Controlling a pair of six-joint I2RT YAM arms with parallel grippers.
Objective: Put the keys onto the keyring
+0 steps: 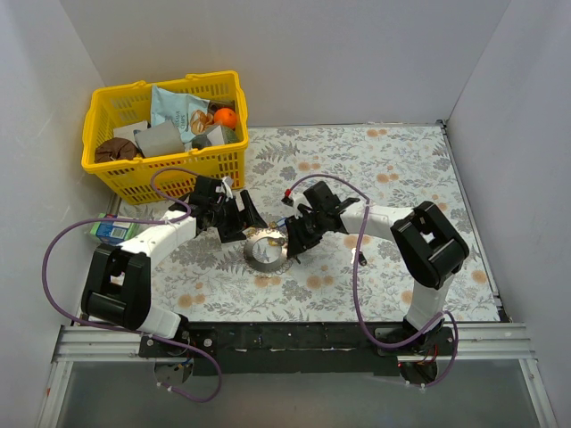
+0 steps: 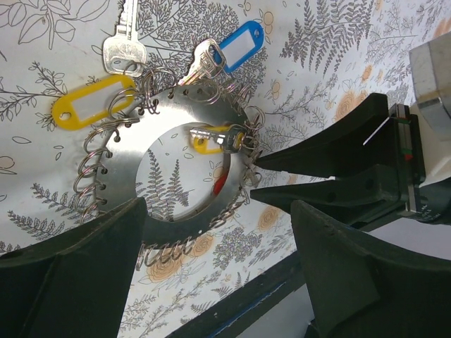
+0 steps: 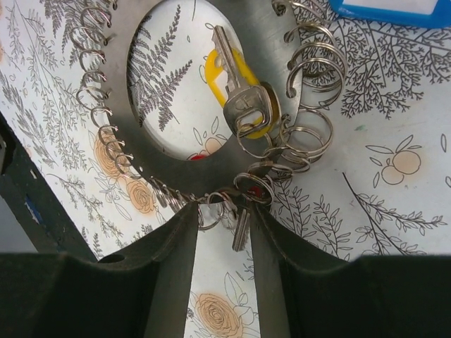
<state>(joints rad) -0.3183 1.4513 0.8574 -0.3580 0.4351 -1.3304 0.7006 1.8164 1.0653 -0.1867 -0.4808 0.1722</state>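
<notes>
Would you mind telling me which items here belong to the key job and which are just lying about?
Job: keyring; yellow-tagged key; blue-tagged key; key inside the ring.
Lying about: yellow basket; orange; carton.

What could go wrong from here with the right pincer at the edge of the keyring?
The right pincer straddles a small key and crowded split rings; closing might catch a neighbouring ring instead. The left pincer stands open around the keyring rather than clamping it, so a tug could drag the whole disc. The yellow-tagged key lying nearby may snag too.
</notes>
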